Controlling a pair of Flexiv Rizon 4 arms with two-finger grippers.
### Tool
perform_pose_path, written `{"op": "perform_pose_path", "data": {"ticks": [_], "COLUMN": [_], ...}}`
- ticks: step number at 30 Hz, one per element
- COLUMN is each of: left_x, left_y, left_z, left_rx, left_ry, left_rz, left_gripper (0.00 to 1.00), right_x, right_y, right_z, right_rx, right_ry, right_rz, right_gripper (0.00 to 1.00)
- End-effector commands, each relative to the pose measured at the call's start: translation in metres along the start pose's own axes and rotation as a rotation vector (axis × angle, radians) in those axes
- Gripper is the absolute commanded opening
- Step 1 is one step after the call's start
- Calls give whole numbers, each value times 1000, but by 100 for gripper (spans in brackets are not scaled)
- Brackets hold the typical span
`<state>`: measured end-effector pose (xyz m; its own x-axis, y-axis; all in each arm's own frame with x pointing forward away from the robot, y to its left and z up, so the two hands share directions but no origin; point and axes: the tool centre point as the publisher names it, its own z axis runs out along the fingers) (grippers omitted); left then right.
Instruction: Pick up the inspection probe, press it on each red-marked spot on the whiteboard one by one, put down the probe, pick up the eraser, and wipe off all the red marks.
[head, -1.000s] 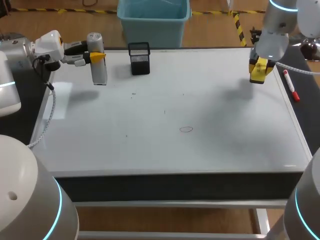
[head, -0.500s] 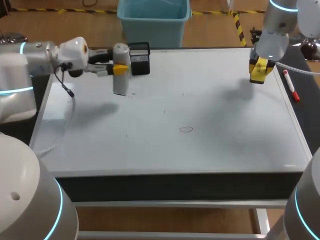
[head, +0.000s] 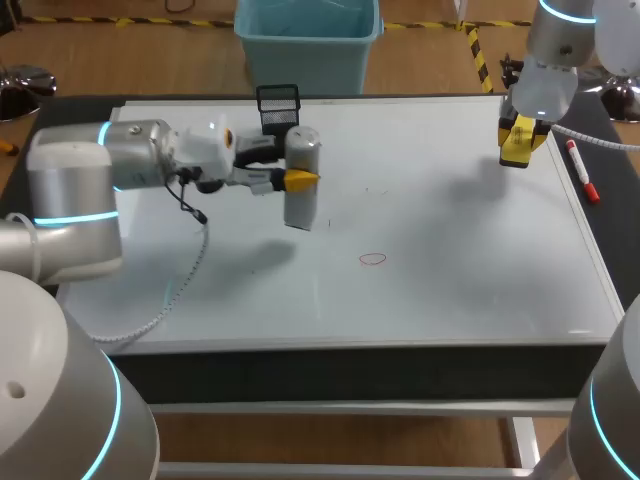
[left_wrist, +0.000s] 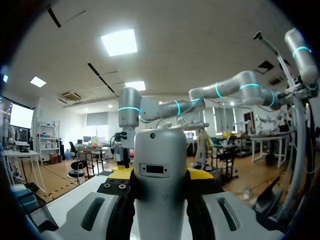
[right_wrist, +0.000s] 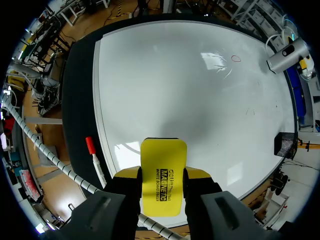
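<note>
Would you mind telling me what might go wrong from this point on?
The inspection probe in the left gripper hangs short of the red mark; it could press beside that small, faint oval. The right gripper holds the eraser; lowered early, it might wipe the mark before probing.

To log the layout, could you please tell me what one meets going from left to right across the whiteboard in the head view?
inspection probe → red mark → yellow eraser → red-capped marker
</note>
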<state>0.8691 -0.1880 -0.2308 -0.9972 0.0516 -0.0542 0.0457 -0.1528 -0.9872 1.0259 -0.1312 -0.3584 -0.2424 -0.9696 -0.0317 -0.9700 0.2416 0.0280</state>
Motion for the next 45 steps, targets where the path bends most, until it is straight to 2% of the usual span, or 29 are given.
{"op": "perform_pose_path", "data": {"ticks": [1, 9, 21, 45], "left_x": [8, 19, 24, 17], "left_y": [11, 24, 34, 54], "left_z": [29, 70, 102, 101], "left_rx": [17, 42, 67, 81], "left_ry": [-22, -46, -64, -90], "left_rz": [-1, -18, -34, -65], "left_gripper": [0, 0, 0, 0], "right_x": [1, 1, 1, 1], "right_y": [0, 0, 0, 0], "right_z": [-1, -1, -1, -1], "right_rx": [2, 2, 2, 2], "right_ry": [3, 3, 3, 3], "right_rz": [-3, -3, -3, -3], "right_gripper": [0, 0, 0, 0]}}
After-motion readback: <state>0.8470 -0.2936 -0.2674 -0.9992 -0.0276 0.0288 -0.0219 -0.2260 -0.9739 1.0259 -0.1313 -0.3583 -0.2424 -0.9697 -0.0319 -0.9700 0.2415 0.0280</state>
